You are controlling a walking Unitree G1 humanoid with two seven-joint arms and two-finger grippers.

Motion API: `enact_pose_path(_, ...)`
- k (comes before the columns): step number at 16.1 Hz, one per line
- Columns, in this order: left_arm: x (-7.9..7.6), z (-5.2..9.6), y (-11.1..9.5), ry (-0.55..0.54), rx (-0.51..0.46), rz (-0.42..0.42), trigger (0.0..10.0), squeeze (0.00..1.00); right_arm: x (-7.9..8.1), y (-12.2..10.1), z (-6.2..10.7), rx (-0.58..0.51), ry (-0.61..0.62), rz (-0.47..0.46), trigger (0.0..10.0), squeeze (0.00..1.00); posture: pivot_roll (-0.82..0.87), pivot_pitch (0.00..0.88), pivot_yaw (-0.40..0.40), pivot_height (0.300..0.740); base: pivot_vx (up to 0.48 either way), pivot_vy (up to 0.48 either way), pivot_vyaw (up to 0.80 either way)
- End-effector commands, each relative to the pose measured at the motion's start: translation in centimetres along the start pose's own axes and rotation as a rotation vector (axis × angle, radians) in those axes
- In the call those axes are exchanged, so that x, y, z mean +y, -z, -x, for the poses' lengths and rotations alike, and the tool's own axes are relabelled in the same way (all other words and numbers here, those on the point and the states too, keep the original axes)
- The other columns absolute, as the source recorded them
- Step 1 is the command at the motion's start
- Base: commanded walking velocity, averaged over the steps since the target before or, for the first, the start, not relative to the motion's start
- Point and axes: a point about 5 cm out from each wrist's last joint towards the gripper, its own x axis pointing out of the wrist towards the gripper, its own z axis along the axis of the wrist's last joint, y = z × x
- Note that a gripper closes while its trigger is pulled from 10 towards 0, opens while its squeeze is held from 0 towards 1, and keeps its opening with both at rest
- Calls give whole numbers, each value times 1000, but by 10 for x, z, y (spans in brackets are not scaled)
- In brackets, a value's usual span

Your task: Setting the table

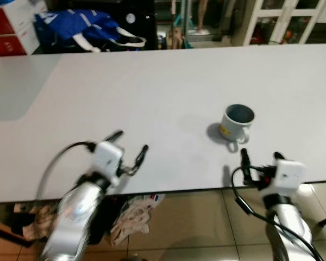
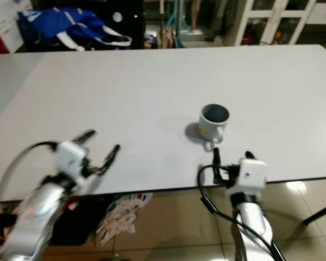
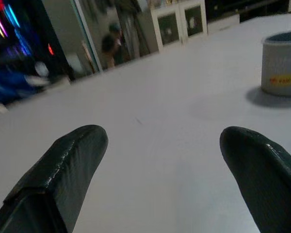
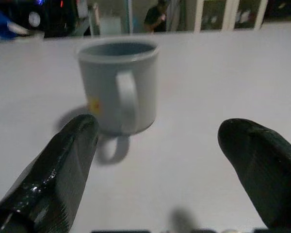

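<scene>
Right hand [image 1: 259, 157] sat wide open, empty, near the pale grey ceramic mug [image 1: 237, 123] on the white worktop [image 1: 152, 92]; grabbing its handle looked next.

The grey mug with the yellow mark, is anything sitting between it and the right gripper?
Nothing visible does. The grey ceramic mug stands upright on the white table, its handle facing the open right gripper, with bare tabletop between them.

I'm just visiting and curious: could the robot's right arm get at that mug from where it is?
Probably yes. The right gripper is open and points at the mug, whose handle faces it, with bare table between.
</scene>
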Motion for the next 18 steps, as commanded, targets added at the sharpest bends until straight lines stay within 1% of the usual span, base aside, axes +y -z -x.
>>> enact_pose_path(1,3,2,-1,-11,1,-23,10000,0,0,-7,-1,-36,-2,-8,10000,0,13,0,48,740,0,0,0)
enact_pose_path(2,3,5,0,-37,-1,-11,10000,0,3,-10,5,-55,-19,-4,10000,0,13,0,42,740,0,0,0)
enact_pose_path(3,-1,3,2,-33,4,6,10000,0,6,-8,7,-41,-28,-7,10000,0,13,0,40,740,0,0,0)
enact_pose_path(4,-28,-8,9,-41,43,112,10000,0,12,-2,9,-17,-43,-15,10000,0,8,0,41,740,0,0,0)
enact_pose_path(5,-42,-14,11,-50,64,158,10000,0,14,-1,9,-12,-47,-16,10000,0,9,0,41,740,0,0,0)
enact_pose_path(7,-61,-23,12,-56,91,206,10000,0,18,0,7,-6,-52,-19,10000,0,11,0,39,740,0,0,0)
enact_pose_path(8,-92,-33,6,-56,95,228,10000,0,19,3,2,12,-54,-27,10000,0,10,0,35,740,0,0,0)
enact_pose_path(9,-104,-35,2,-60,90,265,10000,0,19,3,0,18,-52,-32,10000,0,11,0,35,740,0,0,0)
enact_pose_path(10,-117,-34,0,-78,100,279,10000,0,19,3,-4,22,-50,-40,10000,0,10,0,33,740,0,0,0)
enact_pose_path(11,-119,-34,0,-78,103,270,10000,0,19,3,-4,22,-51,-41,10000,0,12,0,31,740,0,0,0)
enact_pose_path(12,-138,-36,-3,-61,109,251,10000,0,18,2,-8,22,-60,-37,10000,0,14,0,29,740,-330,352,0)
enact_pose_path(13,-122,-34,2,-68,113,245,10000,0,17,2,-9,24,-61,-29,10000,0,15,0,28,740,-311,368,800)
enact_pose_path(14,-96,-31,8,-84,111,234,10000,0,16,3,-10,25,-53,-29,10000,0,16,0,29,740,-307,371,800)
enact_pose_path(15,-90,-30,9,-91,108,228,10000,0,15,4,-10,27,-45,-38,10000,0,16,0,30,740,-296,375,700)
enact_pose_path(17,-90,-29,10,-92,111,212,10000,0,16,5,-10,31,-45,-33,10000,0,17,0,31,740,0,0,0)
enact_pose_path(18,-89,-30,14,-116,129,192,10000,0,16,6,-9,36,-44,-32,10000,0,18,0,33,740,0,0,0)
